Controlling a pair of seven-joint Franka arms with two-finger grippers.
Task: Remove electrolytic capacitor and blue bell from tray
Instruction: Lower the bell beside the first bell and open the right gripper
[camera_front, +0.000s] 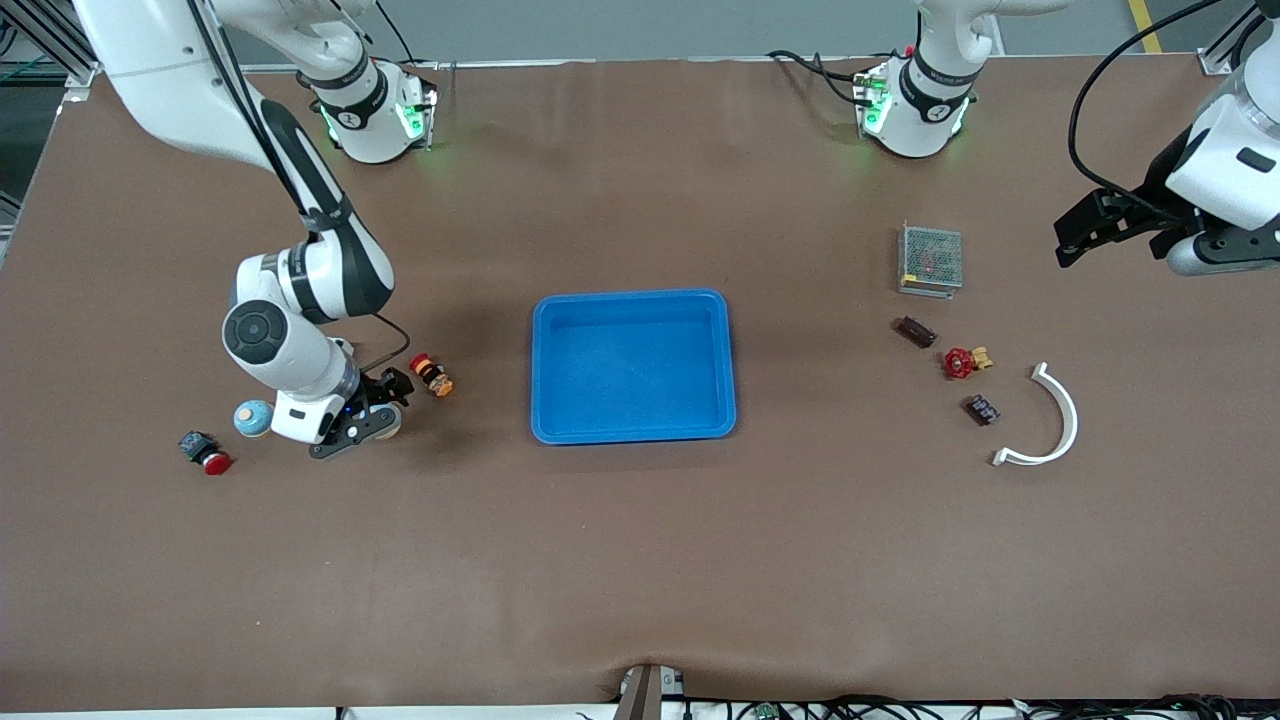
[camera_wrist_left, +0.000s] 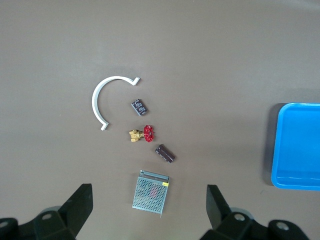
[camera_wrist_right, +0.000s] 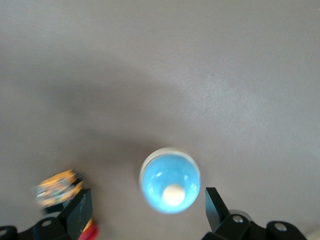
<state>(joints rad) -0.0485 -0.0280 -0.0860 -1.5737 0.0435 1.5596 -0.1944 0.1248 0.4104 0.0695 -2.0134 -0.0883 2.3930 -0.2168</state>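
Right gripper (camera_front: 352, 432) low over table at right arm's end, fingers spread — blue bell (camera_wrist_right: 169, 180) sits on table between fingertips, not gripped. Another blue bell shows just beside gripper in front view.

Left gripper (camera_front: 1112, 228) up in air at left arm's end, fingers apart, empty — arm waits. Dark capacitor (camera_wrist_left: 165, 153) lies on table below it, near red valve (camera_wrist_left: 148, 132).

Brown table (camera_front: 640, 560); empty blue tray (camera_front: 633, 436) at middle.

Metal mesh box (camera_front: 931, 259), white curved bracket (camera_front: 1050, 420)
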